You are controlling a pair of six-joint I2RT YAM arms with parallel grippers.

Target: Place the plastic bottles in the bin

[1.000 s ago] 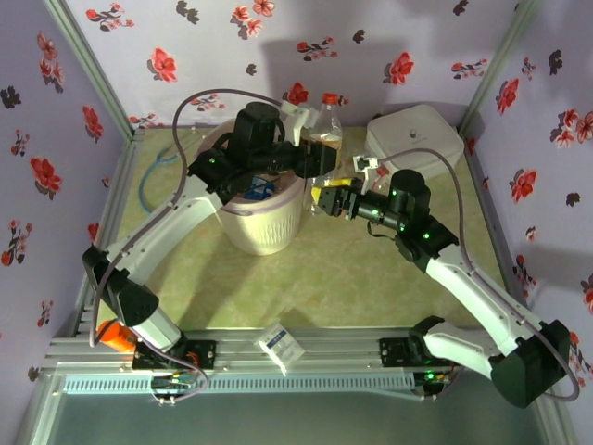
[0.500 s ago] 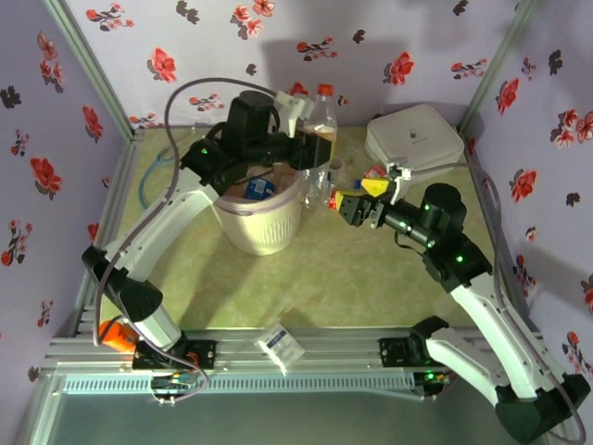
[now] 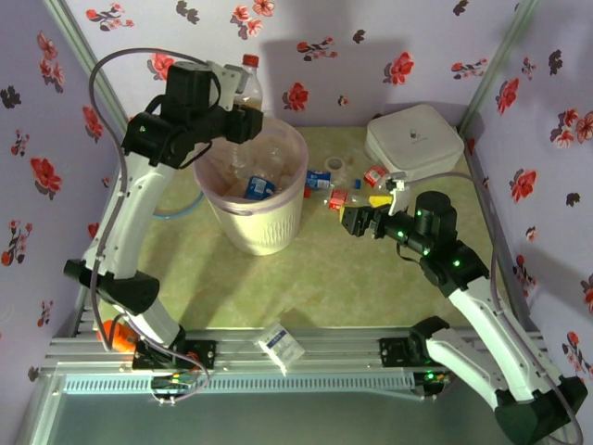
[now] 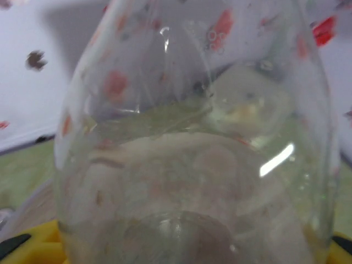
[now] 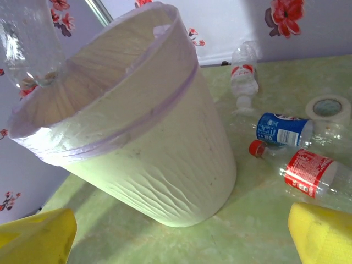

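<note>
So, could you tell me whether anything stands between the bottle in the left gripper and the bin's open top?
Nothing visible does. The left gripper holds the bottle raised at the far rim of the bin; its open top is uncovered, with only other bottles lying inside.

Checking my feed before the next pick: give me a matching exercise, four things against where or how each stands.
1. left gripper
2. right gripper
3. white box
4. packet

A. far right corner
B. open, right of the bin
C. on the near rail
D. shut on a red-capped bottle

Pairs: 1-D, 2-B, 3-A, 4-C
</note>
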